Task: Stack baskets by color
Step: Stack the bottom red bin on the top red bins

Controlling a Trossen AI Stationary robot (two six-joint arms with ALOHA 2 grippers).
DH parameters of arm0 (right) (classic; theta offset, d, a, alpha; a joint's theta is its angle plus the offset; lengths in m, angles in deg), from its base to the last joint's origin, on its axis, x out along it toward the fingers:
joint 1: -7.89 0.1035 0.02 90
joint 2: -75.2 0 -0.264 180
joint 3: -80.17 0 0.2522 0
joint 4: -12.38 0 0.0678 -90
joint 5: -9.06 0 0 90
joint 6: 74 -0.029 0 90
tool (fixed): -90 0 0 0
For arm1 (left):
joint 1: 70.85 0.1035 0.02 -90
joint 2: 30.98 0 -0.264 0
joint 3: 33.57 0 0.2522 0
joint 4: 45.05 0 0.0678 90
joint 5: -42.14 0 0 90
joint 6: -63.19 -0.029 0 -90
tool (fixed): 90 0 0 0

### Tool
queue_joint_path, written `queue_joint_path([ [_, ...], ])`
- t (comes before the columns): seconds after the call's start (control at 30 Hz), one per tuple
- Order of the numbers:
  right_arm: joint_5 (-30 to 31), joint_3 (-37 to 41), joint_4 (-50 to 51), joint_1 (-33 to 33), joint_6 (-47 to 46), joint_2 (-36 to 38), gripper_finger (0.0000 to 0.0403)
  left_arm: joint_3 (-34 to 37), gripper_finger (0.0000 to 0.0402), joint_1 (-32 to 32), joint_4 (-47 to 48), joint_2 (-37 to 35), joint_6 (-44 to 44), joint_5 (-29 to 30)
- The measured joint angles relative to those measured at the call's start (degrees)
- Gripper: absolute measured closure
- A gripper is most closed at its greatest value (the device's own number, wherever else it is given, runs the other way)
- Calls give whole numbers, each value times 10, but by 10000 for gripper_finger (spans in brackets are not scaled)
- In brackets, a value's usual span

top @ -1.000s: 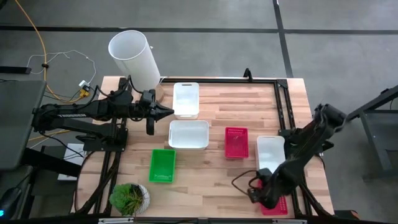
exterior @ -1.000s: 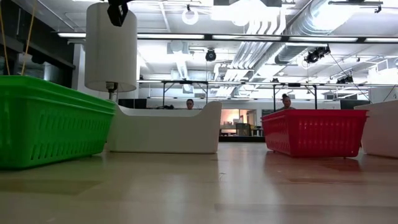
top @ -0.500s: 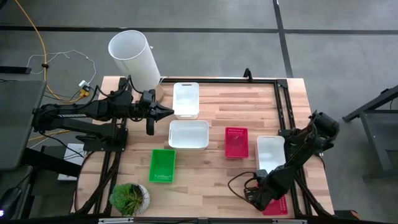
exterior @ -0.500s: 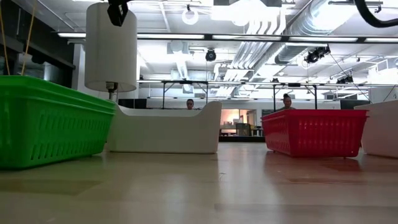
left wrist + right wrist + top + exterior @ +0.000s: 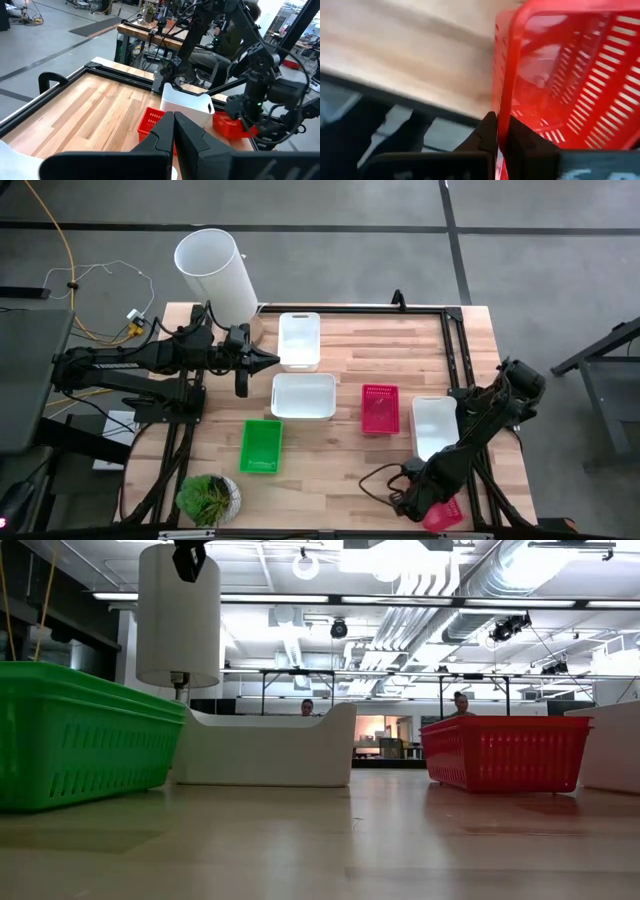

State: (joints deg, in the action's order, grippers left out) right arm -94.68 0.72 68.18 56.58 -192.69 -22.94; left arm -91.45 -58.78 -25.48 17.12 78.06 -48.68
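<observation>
My right gripper (image 5: pixel 418 498) is at the table's near right corner, shut on a red basket (image 5: pixel 447 512). A second red basket (image 5: pixel 380 408) sits mid-table, with a white basket (image 5: pixel 434 425) to its right. Two more white baskets (image 5: pixel 303 395) (image 5: pixel 299 340) lie left of the red one. A green basket (image 5: pixel 261 446) rests toward the near left. My left gripper (image 5: pixel 268 360) hovers shut and holds nothing, beside the far white basket. The low view shows the green (image 5: pixel 80 735), white (image 5: pixel 265 745) and red (image 5: pixel 505 752) baskets standing on their bottoms. My right gripper pinches the red basket's perforated side wall at its rim (image 5: pixel 503 102) between its two fingers, one inside the basket and one outside. The fingers come steeply from above. Whether the basket rests on the table or hangs clear, I cannot tell.
A tall white cylinder lamp (image 5: pixel 215 272) stands at the far left corner and a small potted plant (image 5: pixel 208 498) at the near left corner. A black frame rail (image 5: pixel 455 350) runs along the table's right side. Bare wood lies between the green basket and the right arm.
My right gripper has moved a little toward the table's left and near edge and has sunk down at the red basket in the near right corner. The other baskets lie as they did.
</observation>
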Motion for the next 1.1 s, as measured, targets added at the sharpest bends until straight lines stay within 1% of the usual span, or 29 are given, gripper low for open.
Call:
queue_joint_path([
  [0.07, -2, -17, 1, -5, 29, 0, 400, 0, 402, 0, 0, 0, 0, 0],
  [0.17, -12, -49, 1, -13, 101, 0, 401, 0, 402, 0, 0, 0, 0, 0],
  [0.3, -34, -100, -1, -29, 225, 0, 402, 0, 401, 0, 0, 0, 0, 0],
  [0.53, -38, -192, -1, -67, 456, 0, 402, 0, 402, 0, 0, 0, 0, 0],
  [0.6, -37, -213, 13, -84, 502, 0, 402, 0, 401, 0, 0, 0, 0, 0],
  [0.7, -25, -239, 63, -109, 559, 8, 402, 0, 402, 0, 0, 0, 1, 0],
  [0.8, 12, -252, 130, -134, 598, 36, 402, 0, 402, 0, 0, 0, 1, 0],
  [0.87, 51, -251, 166, -149, 609, 65, 402, 0, 401, 0, 0, 0, 1, 0],
  [1.0, 137, -225, 183, -179, 607, 139, 403, 0, 402, 0, 0, 0, 1, 3],
  [1.1, 215, -198, 180, -204, 581, 188, 403, 0, 402, 0, 0, 0, 0, 16],
])
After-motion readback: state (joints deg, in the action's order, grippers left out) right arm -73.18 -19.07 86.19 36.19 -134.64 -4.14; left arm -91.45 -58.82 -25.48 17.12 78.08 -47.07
